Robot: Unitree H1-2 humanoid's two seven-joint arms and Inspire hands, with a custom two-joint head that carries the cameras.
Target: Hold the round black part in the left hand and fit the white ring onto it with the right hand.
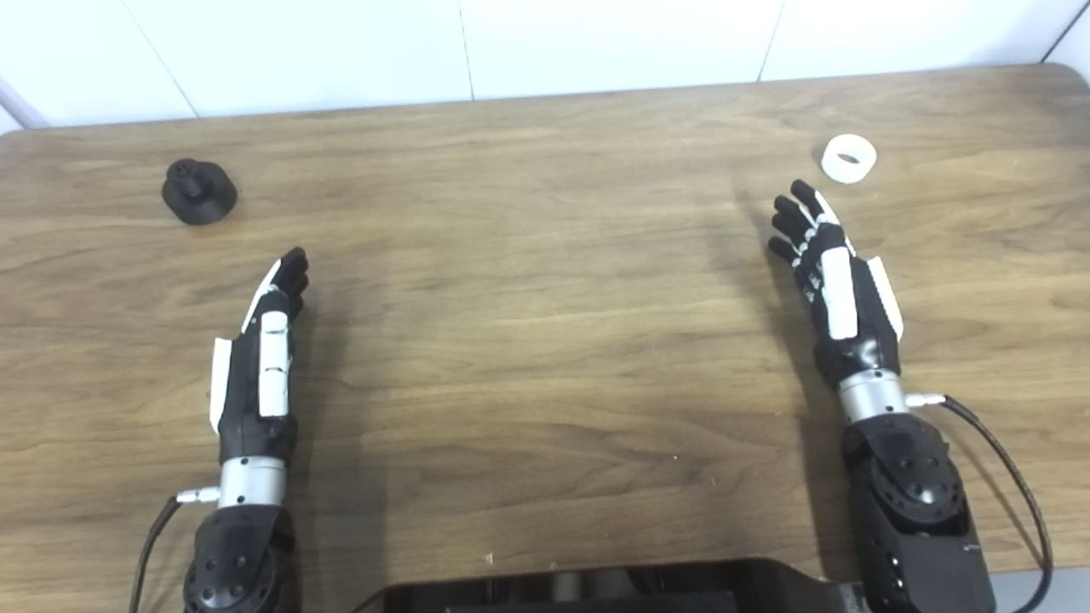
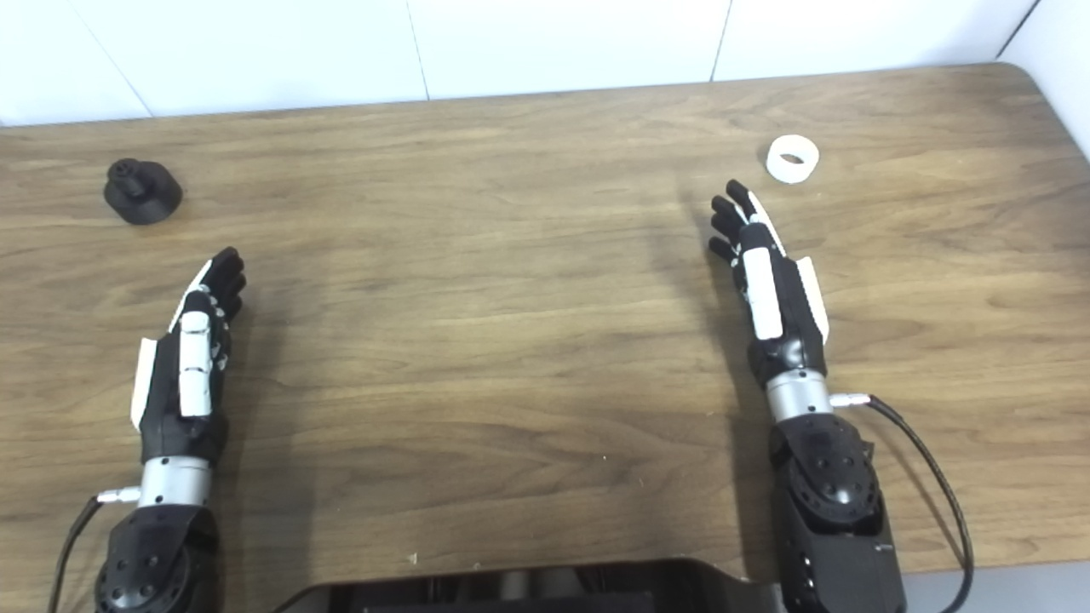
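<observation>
Black part (image 1: 199, 192): far left on table (image 1: 545, 358), upright, stub on top, untouched.
White ring (image 1: 849, 158): far right, lying flat, hole up.
L hand (image 1: 266, 353): fingers straight, released, holding nothing; near the part, apart from it.
R hand (image 1: 830, 272): fingers spread, empty; tips just short of ring.
</observation>
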